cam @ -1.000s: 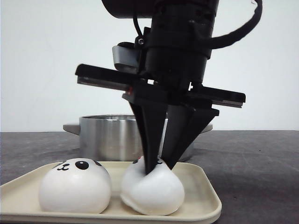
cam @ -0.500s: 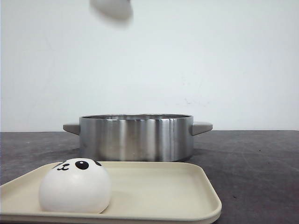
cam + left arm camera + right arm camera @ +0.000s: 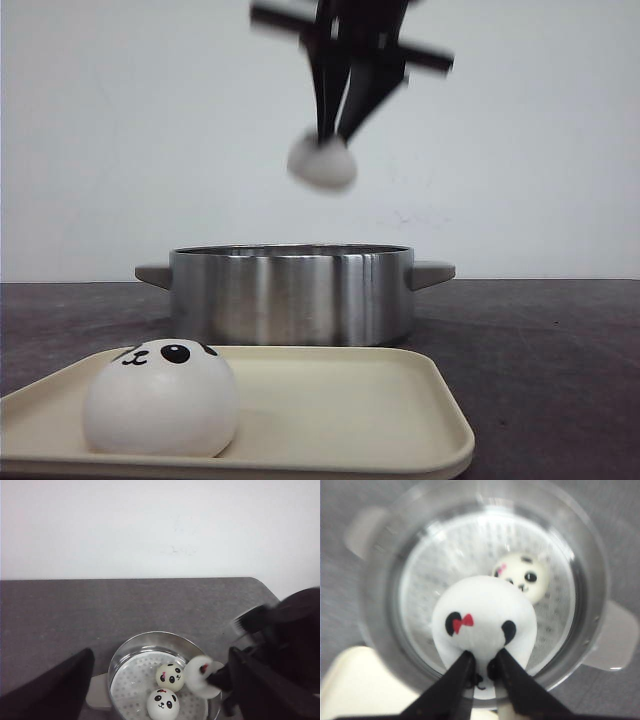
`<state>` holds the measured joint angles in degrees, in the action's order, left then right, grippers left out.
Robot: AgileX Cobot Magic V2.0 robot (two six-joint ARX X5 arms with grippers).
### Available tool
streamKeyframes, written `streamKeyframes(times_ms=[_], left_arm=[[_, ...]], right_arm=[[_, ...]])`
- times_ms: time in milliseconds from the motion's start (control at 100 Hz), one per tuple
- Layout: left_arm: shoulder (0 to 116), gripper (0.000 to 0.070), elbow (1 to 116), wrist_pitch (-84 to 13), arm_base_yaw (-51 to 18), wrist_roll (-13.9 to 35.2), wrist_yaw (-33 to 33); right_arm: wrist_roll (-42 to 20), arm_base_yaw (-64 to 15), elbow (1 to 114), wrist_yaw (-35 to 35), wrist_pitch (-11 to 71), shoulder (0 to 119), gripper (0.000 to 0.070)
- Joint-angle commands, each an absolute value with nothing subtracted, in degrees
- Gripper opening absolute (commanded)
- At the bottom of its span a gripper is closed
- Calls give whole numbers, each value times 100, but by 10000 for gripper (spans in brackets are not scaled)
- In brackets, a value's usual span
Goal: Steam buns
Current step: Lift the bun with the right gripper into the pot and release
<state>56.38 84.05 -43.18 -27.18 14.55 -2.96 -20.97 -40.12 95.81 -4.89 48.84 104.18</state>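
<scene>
High over the pot (image 3: 291, 293), the right gripper (image 3: 336, 138) hangs with a bun (image 3: 322, 162) pinched tight between its two dark fingers (image 3: 322, 90), and the whole thing is blurred in the front view. From the right wrist camera that bun (image 3: 484, 625) fills the middle, black ears, a small red bow, fingertips (image 3: 457, 677) clamped on its near edge, and directly beneath it sits the round steel pot (image 3: 592, 595) with its perforated steamer plate (image 3: 445, 560). One bun (image 3: 526, 575) already lies on that plate, face up. The left wrist camera looks down from farther off and shows two buns inside the pot, one (image 3: 170, 676) beyond the other (image 3: 162, 704), nearly touching, with the carried bun (image 3: 202, 676) off to the right over the rim. Down at the near edge of the dark table (image 3: 560, 350), a cream tray (image 3: 350, 410) holds one last bun (image 3: 160, 398) on its left side, panda face pointing up. Left gripper: only dark edges in its own camera, and I can't tell how its fingers stand.
</scene>
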Motion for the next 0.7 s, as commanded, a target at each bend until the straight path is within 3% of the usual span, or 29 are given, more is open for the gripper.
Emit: streamKeyframes(times_ms=[0, 170, 220, 310, 350, 600, 650, 680, 690], left_arm=[[5706, 514, 8503, -4296, -2751, 1433, -279], [5728, 514, 8501, -4440, -2751, 1413, -279], [5736, 514, 8501, -4493, -2751, 1413, -276], [5780, 514, 8501, -4591, -2751, 1415, -279], [5804, 514, 8501, -4637, -2751, 1415, -279], [6007, 514, 8490, -5148, -2753, 1413, -274], [6047, 514, 8458, -5240, -2770, 1391, -270], [6066, 514, 8414, -5286, -2790, 1374, -257], [6073, 514, 8388, -5306, -2803, 1367, -246]], right_arm=[[-2021, -4018, 9649, -445, 4866, 10676, 1], [-2056, -3959, 9649, -469, 4895, 10982, 28], [-2058, -3953, 9649, -486, 4893, 11006, 131], [-2056, -3929, 9649, -521, 4873, 11006, 378], [-2058, -3918, 9649, -543, 4864, 11006, 421], [-2056, -3813, 9710, -604, 4995, 10930, 412], [-2053, -3806, 9778, -602, 5052, 10866, 328], [-2040, -3806, 9828, -602, 5076, 10801, 213], [-2025, -3806, 9854, -600, 5083, 10766, 141]])
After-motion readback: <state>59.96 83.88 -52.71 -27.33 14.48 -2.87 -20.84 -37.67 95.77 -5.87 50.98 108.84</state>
